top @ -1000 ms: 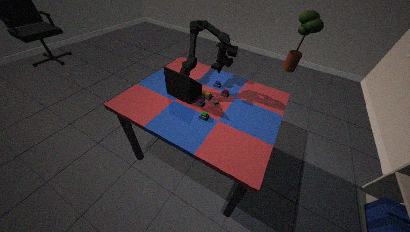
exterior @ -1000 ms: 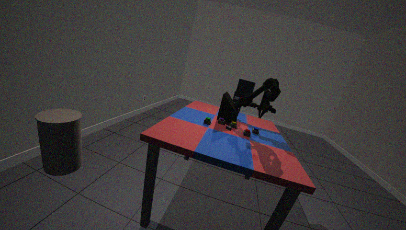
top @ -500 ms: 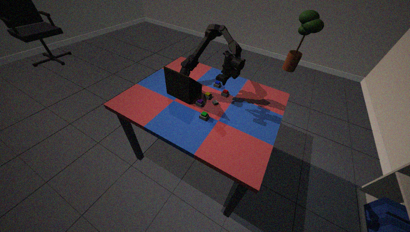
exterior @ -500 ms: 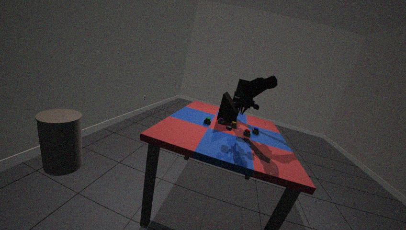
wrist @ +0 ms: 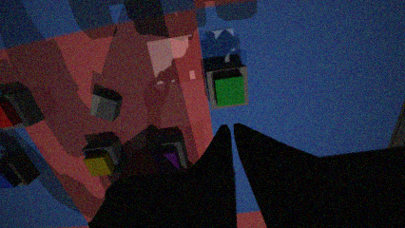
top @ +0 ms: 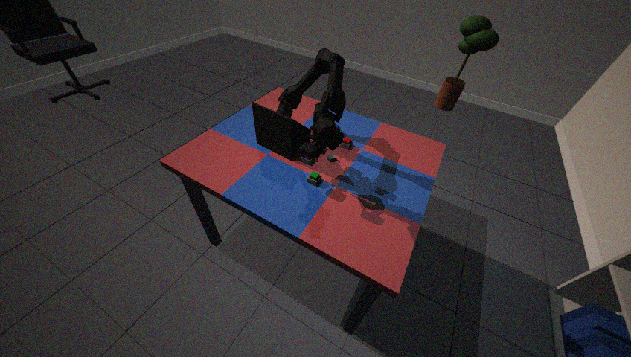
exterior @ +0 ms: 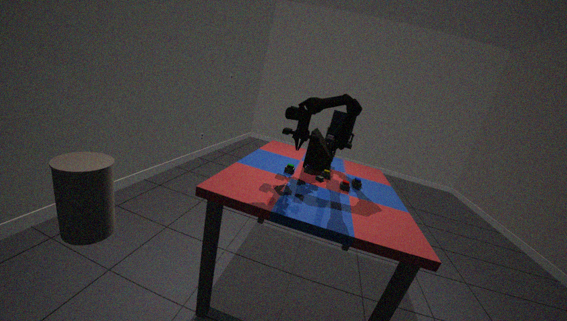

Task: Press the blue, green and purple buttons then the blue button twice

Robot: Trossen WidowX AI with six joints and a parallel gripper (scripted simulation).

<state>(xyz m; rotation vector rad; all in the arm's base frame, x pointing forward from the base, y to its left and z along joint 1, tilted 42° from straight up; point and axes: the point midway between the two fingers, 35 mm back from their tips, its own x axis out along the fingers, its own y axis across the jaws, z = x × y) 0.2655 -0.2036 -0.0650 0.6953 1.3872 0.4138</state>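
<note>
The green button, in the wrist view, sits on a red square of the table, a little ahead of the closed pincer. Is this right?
Not quite. The wrist view shows the green button on a blue square of the table, beside the border with the red one. The rest holds: it lies a little ahead of the closed pincer.

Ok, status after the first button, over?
Gripper shut, empty, jaws together, raised above the table. Green button just ahead, unpressed. Purple button beside the fingertips; no block in the path.
</note>
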